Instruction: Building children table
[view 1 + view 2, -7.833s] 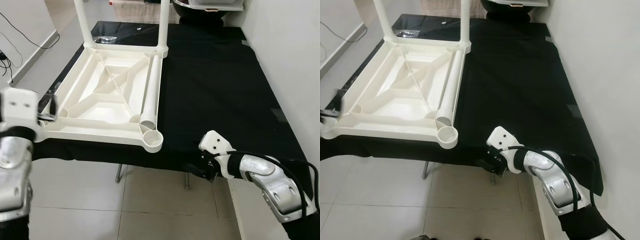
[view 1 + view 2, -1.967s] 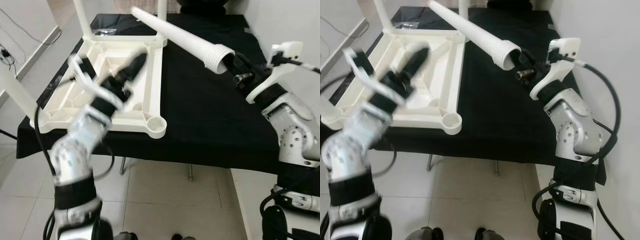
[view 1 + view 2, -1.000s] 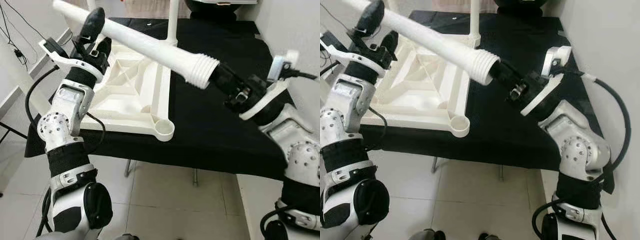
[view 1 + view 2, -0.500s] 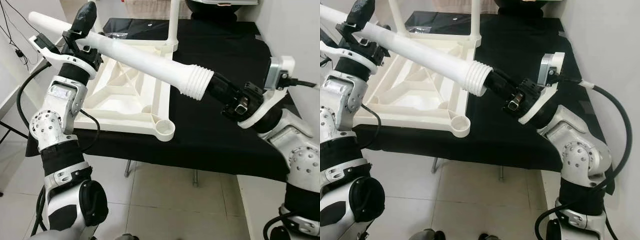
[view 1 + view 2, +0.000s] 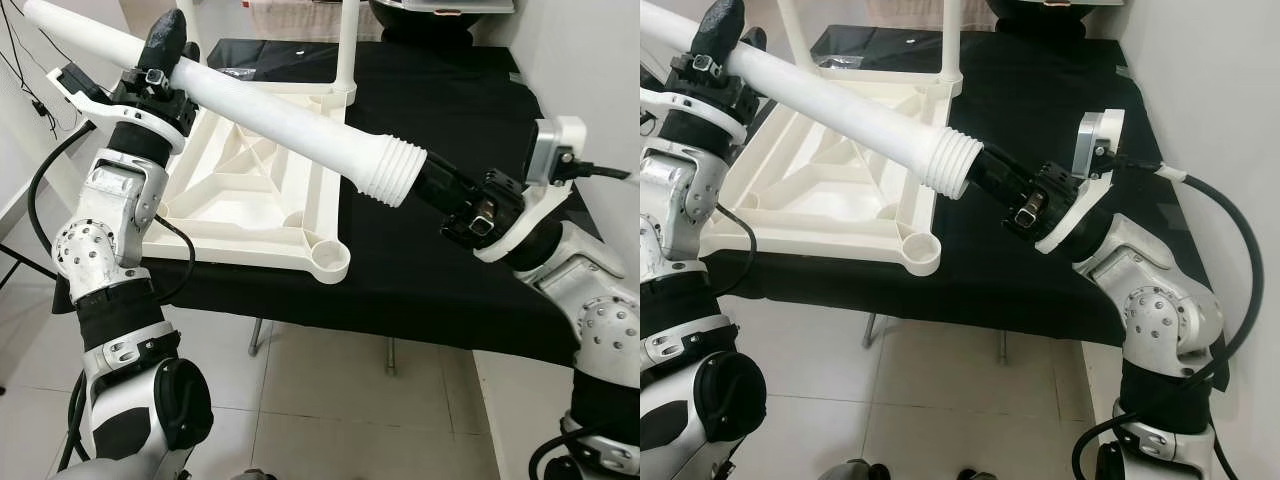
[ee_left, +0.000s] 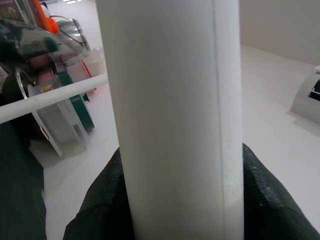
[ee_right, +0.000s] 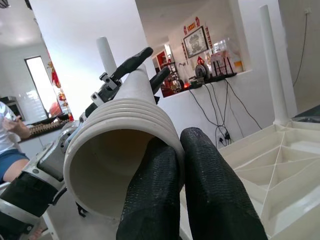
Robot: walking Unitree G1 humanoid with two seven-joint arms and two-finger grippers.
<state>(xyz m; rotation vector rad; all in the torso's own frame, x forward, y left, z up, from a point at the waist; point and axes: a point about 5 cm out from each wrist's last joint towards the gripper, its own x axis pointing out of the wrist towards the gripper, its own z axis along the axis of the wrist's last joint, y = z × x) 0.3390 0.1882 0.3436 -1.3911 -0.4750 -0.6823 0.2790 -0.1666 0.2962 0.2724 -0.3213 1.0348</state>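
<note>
The right gripper [image 5: 985, 170] pinches the rim of the table leg [image 5: 280, 112]: one black finger is inside the open end, the other outside. The left gripper [image 5: 168, 50] is squeezed around the thin end of the same leg, one finger on each side. So both arms hold the long white leg up in the air, slanted over the table top [image 5: 245, 185].

A moment ago the thick end was already at the right gripper. Now it has hardly moved. I think the robot is passing the leg from the right gripper to the left one. It is not done yet; both grippers are still on the leg.

The leg is smooth, hard white plastic. It is a hollow tube, fat at one end and thin at the other, with round ridges like screw rings at the fat end. The table top lies upside down on a black cloth [image 5: 450, 130]. It is white plastic too, with raised ribs crossing underneath and round cups at the corners. Other legs [image 5: 347, 45] already stand up at the far corners. The gripper fingers look rough and rubbery.
</note>
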